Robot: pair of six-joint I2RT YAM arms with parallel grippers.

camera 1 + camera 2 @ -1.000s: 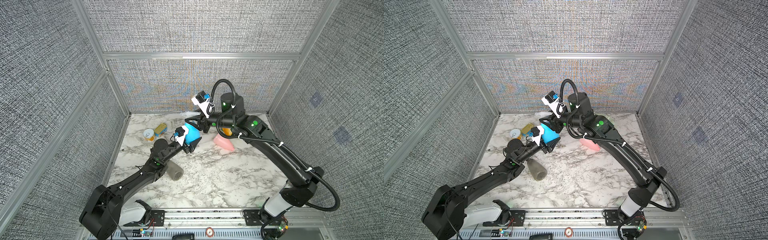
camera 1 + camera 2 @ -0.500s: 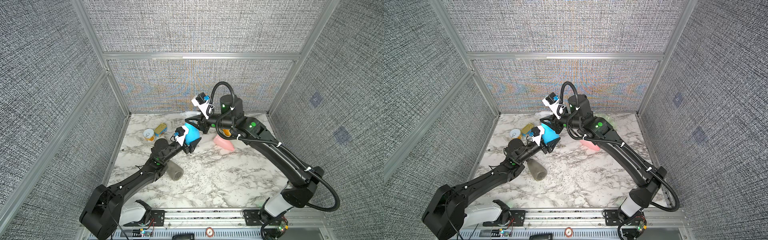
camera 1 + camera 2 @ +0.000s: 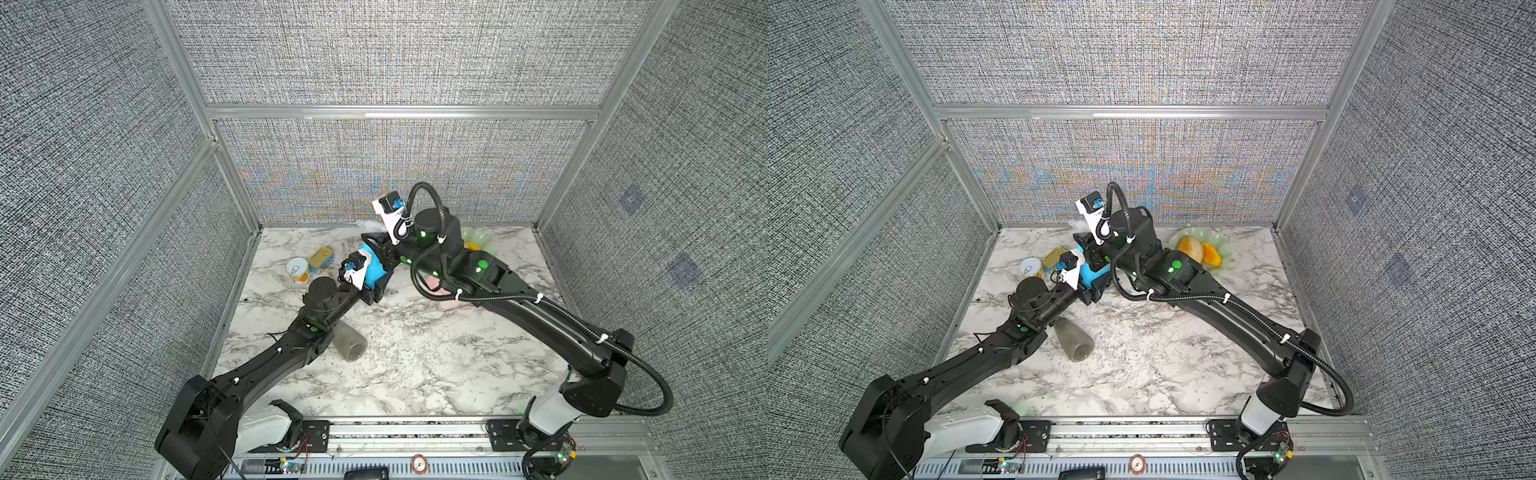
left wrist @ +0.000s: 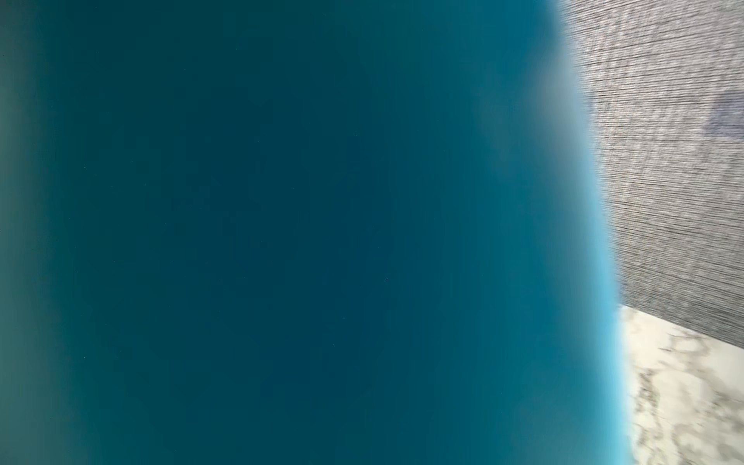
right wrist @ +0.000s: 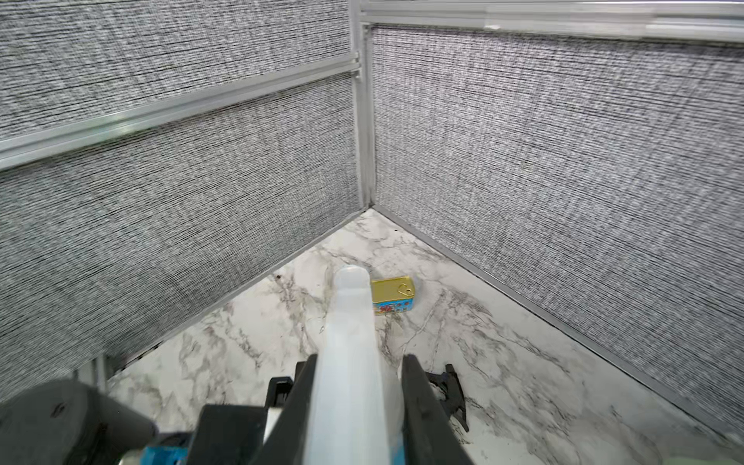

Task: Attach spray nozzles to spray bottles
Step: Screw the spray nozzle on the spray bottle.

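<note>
Over the counter [image 3: 415, 365] near its back edge, the left fingers [image 3: 383, 286] clamp the blue spray bottle [image 3: 373, 266], while the right fingers [image 5: 418, 386] pinch the white spray nozzle [image 5: 350, 322] at the bottle's far end.

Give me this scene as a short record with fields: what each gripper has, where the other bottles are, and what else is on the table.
left gripper: closed on the blue bottle
right gripper: closed on the white nozzle, at the blue bottle's far end
nozzle seated: cannot tell
grey bottle: on its side beside the left arm
pink bottle: mostly hidden under the right arm
other items: round tin, gold tin, green plate with orange pieces
</note>
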